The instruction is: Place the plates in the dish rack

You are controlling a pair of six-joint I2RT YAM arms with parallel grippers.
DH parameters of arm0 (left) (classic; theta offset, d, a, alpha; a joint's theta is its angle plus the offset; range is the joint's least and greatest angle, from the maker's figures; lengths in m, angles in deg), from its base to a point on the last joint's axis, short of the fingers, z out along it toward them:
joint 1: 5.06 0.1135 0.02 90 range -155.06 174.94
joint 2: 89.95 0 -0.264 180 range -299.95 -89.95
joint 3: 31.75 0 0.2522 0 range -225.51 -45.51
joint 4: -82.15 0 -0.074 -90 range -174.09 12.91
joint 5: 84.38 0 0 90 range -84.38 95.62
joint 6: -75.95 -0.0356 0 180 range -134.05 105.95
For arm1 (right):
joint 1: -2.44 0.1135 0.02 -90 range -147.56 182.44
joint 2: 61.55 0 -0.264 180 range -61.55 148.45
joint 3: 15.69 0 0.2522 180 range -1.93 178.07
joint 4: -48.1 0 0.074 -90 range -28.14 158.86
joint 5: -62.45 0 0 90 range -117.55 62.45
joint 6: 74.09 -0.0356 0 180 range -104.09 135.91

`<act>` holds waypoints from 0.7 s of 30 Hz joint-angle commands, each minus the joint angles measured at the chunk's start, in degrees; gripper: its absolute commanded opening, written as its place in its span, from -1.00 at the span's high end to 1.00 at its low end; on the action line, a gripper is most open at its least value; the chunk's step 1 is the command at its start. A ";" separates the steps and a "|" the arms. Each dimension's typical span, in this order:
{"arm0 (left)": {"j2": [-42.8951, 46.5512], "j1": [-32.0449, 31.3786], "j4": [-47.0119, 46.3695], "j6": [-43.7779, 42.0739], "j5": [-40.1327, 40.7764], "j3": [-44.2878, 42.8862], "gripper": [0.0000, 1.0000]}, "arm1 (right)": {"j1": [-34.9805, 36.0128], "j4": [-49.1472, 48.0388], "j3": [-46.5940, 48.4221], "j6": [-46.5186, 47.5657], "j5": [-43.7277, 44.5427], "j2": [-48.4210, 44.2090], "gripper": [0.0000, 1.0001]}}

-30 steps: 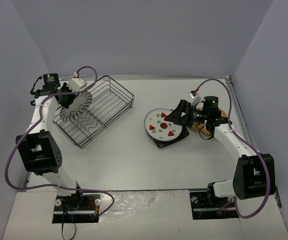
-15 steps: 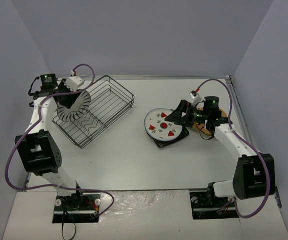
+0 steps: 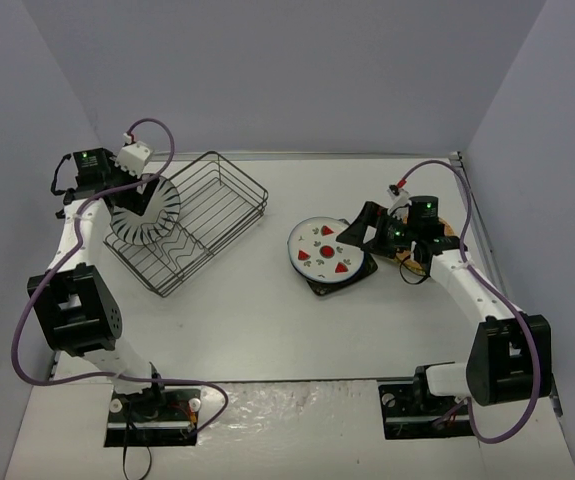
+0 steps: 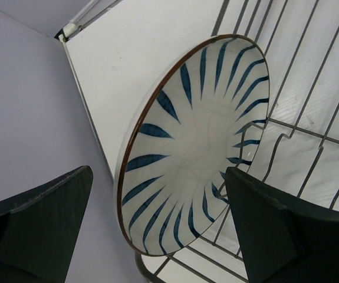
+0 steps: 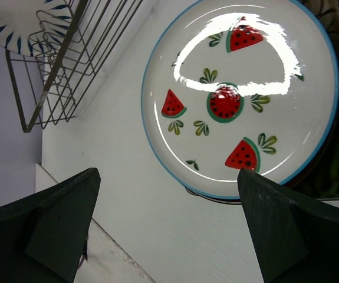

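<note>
A white plate with dark radial stripes (image 3: 147, 212) (image 4: 198, 141) stands on edge at the left end of the wire dish rack (image 3: 242, 177) (image 4: 310, 88). My left gripper (image 3: 130, 192) (image 4: 157, 174) is open, its jaws on either side of that plate's rim and clear of it. The white plate with red fruit motifs (image 3: 322, 250) (image 5: 240, 94) lies flat on a dark square plate (image 3: 340, 283) on the table. My right gripper (image 3: 354, 233) (image 5: 168, 172) hangs open by its right edge, holding nothing. An orange-tan plate (image 3: 448, 229) shows partly under the right arm.
The rack sits at an angle at the table's back left, close to the left wall (image 3: 47, 120). The right wrist view catches the rack (image 5: 69, 59) and the striped plate (image 5: 16, 23) at top left. Bare table (image 3: 267, 320) lies between rack and plate stack.
</note>
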 commanded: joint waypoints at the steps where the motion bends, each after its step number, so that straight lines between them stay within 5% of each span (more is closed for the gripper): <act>1: 6.48 0.07 -5.50 8.03 4.11 -1.48 -0.88 | -0.10 0.53 -0.12 -1.49 8.98 -2.62 -0.99; 8: 12.08 -0.32 -2.71 20.68 13.61 -2.51 -0.94 | 1.08 0.57 -1.67 -4.38 15.36 -1.51 -0.84; 14: 18.68 -0.54 6.34 37.22 21.18 -5.68 -0.94 | 2.56 0.57 -2.08 -7.08 22.04 0.61 -0.31; 17: 21.60 -0.86 11.25 43.65 20.58 -6.19 -0.94 | 3.53 0.65 -1.93 -7.90 25.09 2.27 -0.05; 21: 25.12 -2.67 14.03 48.41 13.90 -4.72 -0.94 | 4.43 0.94 -1.97 -9.55 27.49 4.45 0.01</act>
